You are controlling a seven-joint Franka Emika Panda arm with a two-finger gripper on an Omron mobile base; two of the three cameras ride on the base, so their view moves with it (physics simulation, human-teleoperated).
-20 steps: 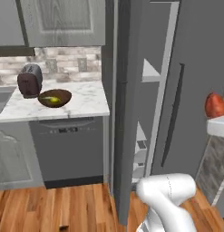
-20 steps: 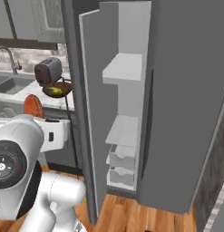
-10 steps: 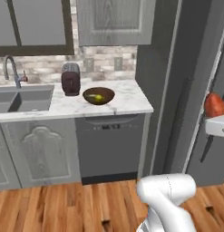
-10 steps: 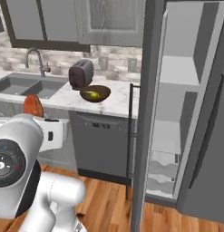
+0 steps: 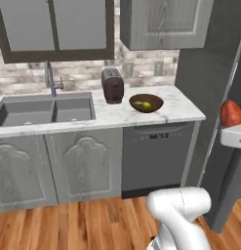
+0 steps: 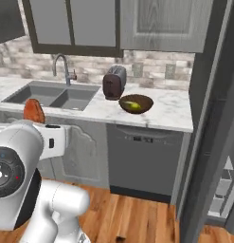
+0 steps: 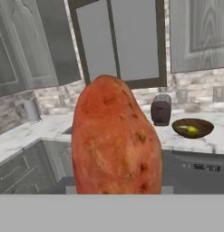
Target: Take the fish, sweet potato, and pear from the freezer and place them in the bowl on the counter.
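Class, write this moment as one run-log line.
gripper: shut on sweet potato | bowl: on counter, holds pear | next: carry to bowl

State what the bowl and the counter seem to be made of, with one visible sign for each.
Bowl: probably wood, dark brown with a smooth, slightly glossy finish. Counter: looks like polished marble or a marble-look stone, white with faint grey veins.
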